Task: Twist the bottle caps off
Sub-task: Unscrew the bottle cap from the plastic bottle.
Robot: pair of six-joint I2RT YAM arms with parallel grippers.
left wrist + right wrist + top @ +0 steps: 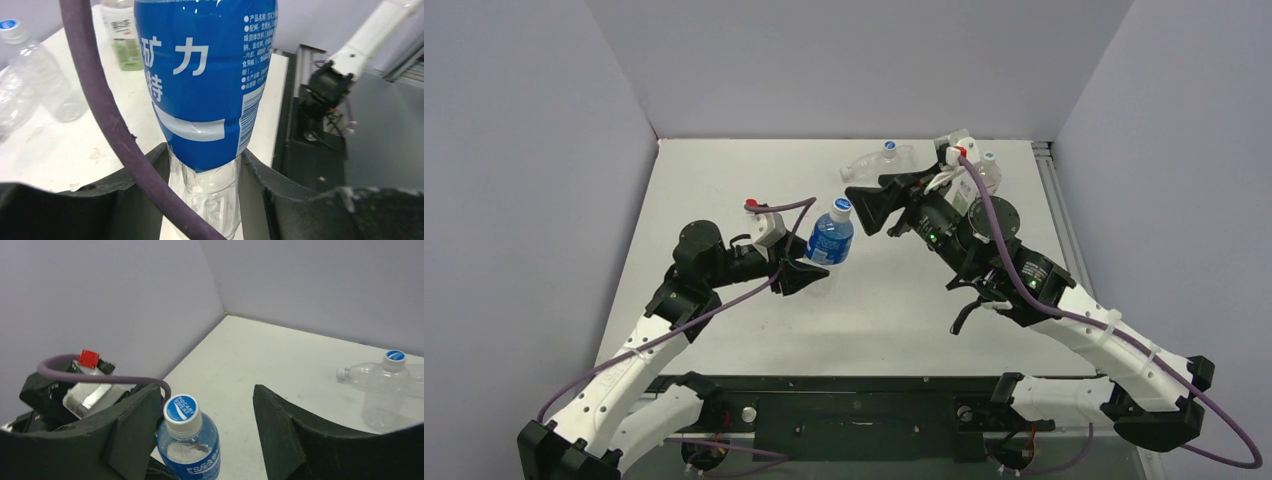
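The blue-labelled bottle point(830, 240) is held upright in the air above mid table, its blue-topped cap point(842, 206) screwed on. My left gripper point(809, 272) is shut on the bottle's clear lower part; in the left wrist view the bottle point(210, 75) rises between my left gripper's point(205, 172) two fingers. My right gripper point(864, 205) is open just right of the cap. In the right wrist view the cap point(182, 410) sits between my right gripper's point(206, 397) spread jaws, close to the left finger point(135, 425), apart from the right one.
An upright plain bottle point(382, 397) with a blue cap point(395, 356) stands at the back, beside a lying plain bottle point(861, 166) with a white cap point(341, 373). A green-labelled bottle point(122, 35) stands behind my right arm. The table's right edge has a metal rail point(1049, 170).
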